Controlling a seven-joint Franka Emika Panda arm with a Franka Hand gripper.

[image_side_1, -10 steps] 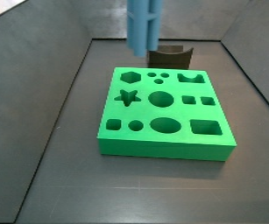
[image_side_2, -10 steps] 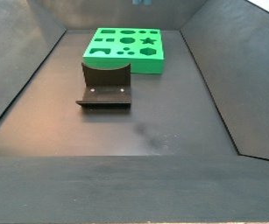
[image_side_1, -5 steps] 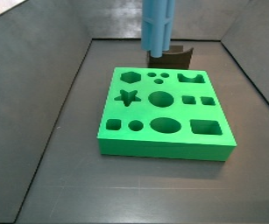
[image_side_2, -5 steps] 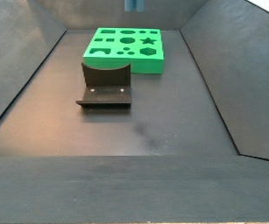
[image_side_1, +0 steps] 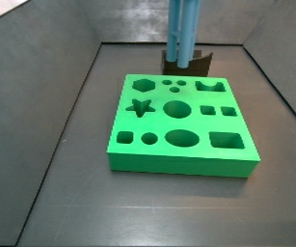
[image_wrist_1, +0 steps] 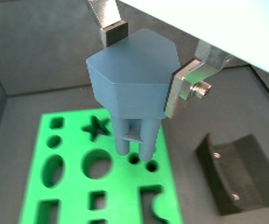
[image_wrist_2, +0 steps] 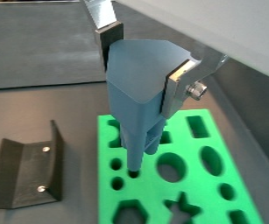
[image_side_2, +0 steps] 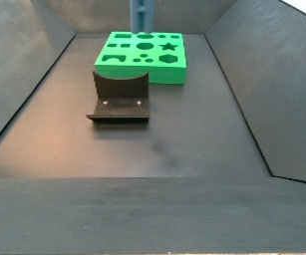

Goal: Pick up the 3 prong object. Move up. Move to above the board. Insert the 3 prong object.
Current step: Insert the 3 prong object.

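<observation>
Already the gripper clenched the 3 prong object, hanging above the board; only insertion remained.

**Legible Markings: None**

No text, label, brand, number or sign is readable on the gripper, the 3 prong object, the board or the fixture (all surfaces appear plain in every view).
</observation>
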